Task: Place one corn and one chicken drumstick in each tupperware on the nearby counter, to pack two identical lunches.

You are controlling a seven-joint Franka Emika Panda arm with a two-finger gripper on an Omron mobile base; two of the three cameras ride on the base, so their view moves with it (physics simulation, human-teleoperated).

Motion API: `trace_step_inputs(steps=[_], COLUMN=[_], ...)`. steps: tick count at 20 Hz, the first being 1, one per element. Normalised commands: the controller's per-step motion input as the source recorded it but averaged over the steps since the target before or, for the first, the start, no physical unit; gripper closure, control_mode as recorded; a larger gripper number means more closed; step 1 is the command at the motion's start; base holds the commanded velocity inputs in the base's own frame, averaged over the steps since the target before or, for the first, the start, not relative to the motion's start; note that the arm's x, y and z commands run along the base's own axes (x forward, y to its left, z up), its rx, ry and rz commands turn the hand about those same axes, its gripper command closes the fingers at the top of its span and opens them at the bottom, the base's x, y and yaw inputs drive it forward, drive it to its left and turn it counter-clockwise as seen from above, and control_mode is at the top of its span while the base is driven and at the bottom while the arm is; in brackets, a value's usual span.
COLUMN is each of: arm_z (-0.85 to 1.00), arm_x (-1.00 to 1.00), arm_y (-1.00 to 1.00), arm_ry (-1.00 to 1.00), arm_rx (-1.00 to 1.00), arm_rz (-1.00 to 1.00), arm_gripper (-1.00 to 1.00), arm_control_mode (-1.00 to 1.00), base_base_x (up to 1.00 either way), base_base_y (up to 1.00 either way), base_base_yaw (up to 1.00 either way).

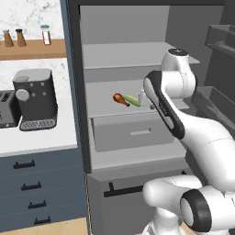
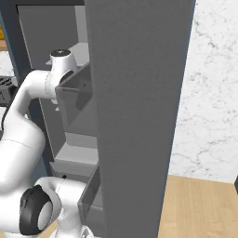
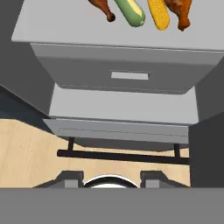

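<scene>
On a grey fridge shelf (image 3: pixel 57 33) lie a chicken drumstick (image 3: pixel 103 6), a green-husked corn (image 3: pixel 130 11), a yellow corn (image 3: pixel 158 13) and a second drumstick (image 3: pixel 180 11), side by side. The left base view shows one drumstick (image 1: pixel 120 98) and the green corn (image 1: pixel 132 101) on that shelf, with my arm hiding what lies right of them. My gripper (image 3: pixel 111 177) hangs in front of the shelf, its fingers apart with nothing between them. The white counter (image 1: pixel 41 137) lies left of the fridge. The tupperware is out of view.
A closed grey drawer (image 3: pixel 127 74) sits under the food shelf, with a lower freezer handle (image 3: pixel 122 155) beneath it. The open fridge door (image 2: pixel 139 116) stands on the right with door bins (image 1: pixel 220 41). A coffee machine (image 1: pixel 34 98) and toaster (image 1: pixel 5 108) stand on the counter.
</scene>
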Motion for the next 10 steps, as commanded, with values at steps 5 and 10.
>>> trace_step_inputs(steps=[5,10], arm_z=[-0.36,-0.31], arm_x=[0.01,0.09], arm_y=[0.0,0.0], arm_ry=[-0.2,-0.17], arm_rx=[0.0,0.0], arm_rz=[0.0,0.0], arm_gripper=[-1.0,-1.0], arm_control_mode=[-1.0,-1.0], base_base_x=[0.0,0.0], base_base_y=[0.0,0.0], base_base_yaw=[0.0,0.0])
